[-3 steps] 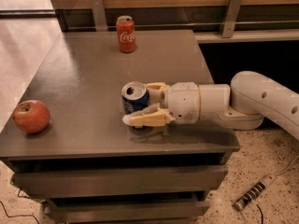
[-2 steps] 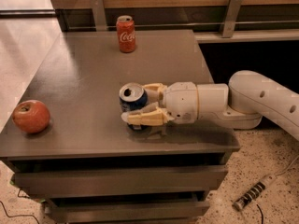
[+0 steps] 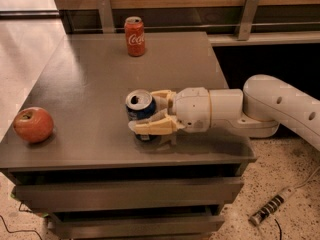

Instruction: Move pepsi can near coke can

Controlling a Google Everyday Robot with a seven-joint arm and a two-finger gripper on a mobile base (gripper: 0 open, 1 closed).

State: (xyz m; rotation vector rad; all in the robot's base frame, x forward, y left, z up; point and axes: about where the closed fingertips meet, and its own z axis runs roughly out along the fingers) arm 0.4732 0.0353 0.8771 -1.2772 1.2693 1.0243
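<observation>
The end effector (image 3: 144,112) is reaching in from the right over the front of the tabletop (image 3: 95,79), and its two cream fingers (image 3: 150,127) are closing around the dark blue pepsi can (image 3: 140,104), one on each side of the body. The can is sitting between them, tilting a little, with its silver top showing. It seems to be still resting on the surface.

The carry probably calls for keeping the hold firm, levelling the can, and travelling low and away from the front edge.

The red apple (image 3: 33,124) is lying well off to the left of the end effector, clear of that path. The coke can (image 3: 134,36) is standing upright far beyond the fingers near the back edge, so the set-down should be landing just beside it without knocking it.
</observation>
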